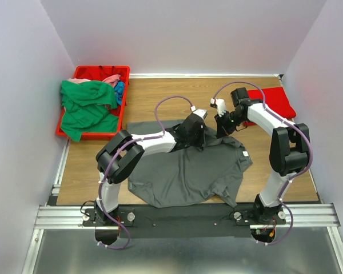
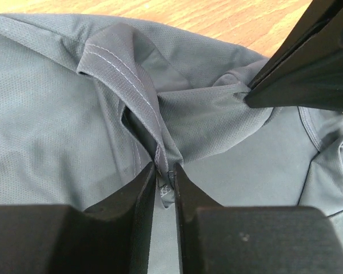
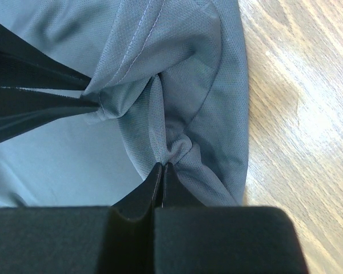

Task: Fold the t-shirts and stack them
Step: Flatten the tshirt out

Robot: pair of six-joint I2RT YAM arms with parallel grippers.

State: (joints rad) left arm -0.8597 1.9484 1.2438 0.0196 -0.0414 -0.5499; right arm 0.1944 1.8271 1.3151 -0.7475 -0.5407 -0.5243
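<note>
The dark grey t-shirt (image 1: 183, 171) lies rumpled and spread on the wooden table in front of both arms. My left gripper (image 2: 164, 171) is at the shirt's far edge, its jaws closed down on a stitched hem fold (image 2: 143, 97) with cloth filling the thin gap. Just to its right, my right gripper (image 3: 162, 166) is shut on a bunched pinch of the same shirt's edge (image 3: 217, 114). In the top view the two grippers, left (image 1: 206, 136) and right (image 1: 223, 128), sit close together. A folded bright red t-shirt (image 1: 274, 101) lies at the far right.
A red plastic bin (image 1: 121, 120) stands at the far left, holding a green shirt (image 1: 88, 108), a pink one (image 1: 111, 80) and a blue one (image 1: 120, 91). White walls close in the table on three sides. Bare wood (image 1: 160, 94) lies beyond the grey shirt.
</note>
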